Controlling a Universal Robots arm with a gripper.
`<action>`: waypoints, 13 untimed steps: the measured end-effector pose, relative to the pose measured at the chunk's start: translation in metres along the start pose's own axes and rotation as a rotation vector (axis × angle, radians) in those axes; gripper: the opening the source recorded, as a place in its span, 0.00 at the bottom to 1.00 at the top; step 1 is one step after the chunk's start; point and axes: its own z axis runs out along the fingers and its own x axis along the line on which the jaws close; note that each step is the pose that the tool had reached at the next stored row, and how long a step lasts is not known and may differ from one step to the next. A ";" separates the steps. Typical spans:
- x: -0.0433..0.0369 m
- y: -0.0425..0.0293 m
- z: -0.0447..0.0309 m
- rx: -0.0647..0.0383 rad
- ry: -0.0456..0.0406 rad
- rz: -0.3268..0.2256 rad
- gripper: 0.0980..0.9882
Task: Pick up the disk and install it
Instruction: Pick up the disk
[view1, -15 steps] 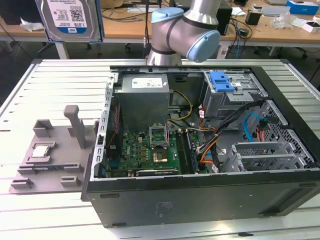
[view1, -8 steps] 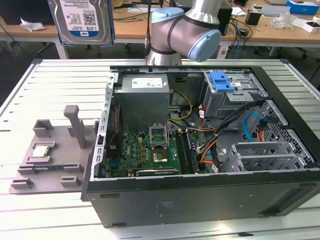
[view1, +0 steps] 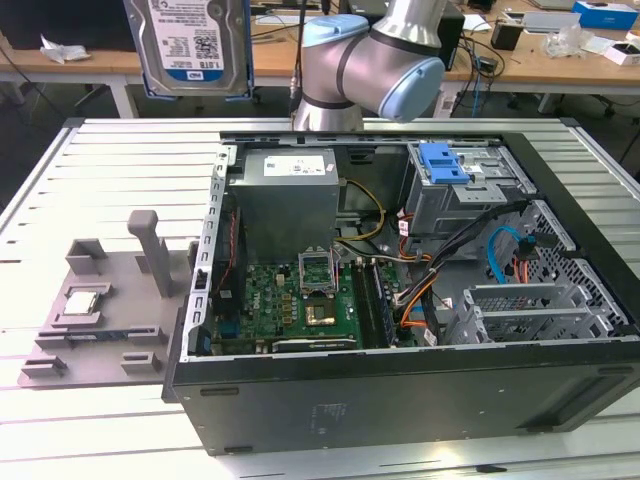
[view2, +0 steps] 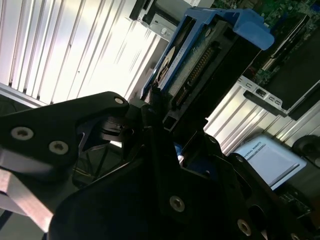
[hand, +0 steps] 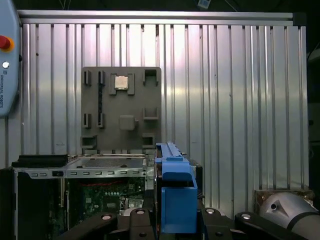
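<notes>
One disk (view1: 195, 45), a flat silver hard drive with a white-and-blue label and a blue plastic frame, hangs upright in the upper left of the exterior view. Its top is cut off by the frame edge, and it is well above the table (view1: 60, 180).

In the second wrist view the disk (view2: 200, 65) is seen edge-on, connector end showing. The black gripper (view2: 167, 122) is clamped on it, with a finger pressed to each side. In the first wrist view the blue frame of the disk (hand: 175, 195) stands between the same dark fingers (hand: 135, 220).

Just beside the disk, at upper centre of the exterior view, is the grey and pale blue arm (view1: 370, 60).

Below, an open black computer case (view1: 400, 400) lies on its side across the centre and right. Inside it are a green circuit board (view1: 290, 300), a grey power supply (view1: 285, 195) and a metal drive bay with a blue latch (view1: 445, 162).

At the left of the exterior view, a grey tray (view1: 110, 330) rests on the slatted metal table and holds a small square chip (view1: 82, 302).
</notes>
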 end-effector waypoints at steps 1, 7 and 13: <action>0.0000 -0.0026 0.0010 0.000 0.0001 0.000 0.30; 0.0001 -0.0186 0.0116 -0.001 0.0002 0.000 0.30; 0.0002 -0.0361 0.0216 -0.001 0.0001 0.000 0.30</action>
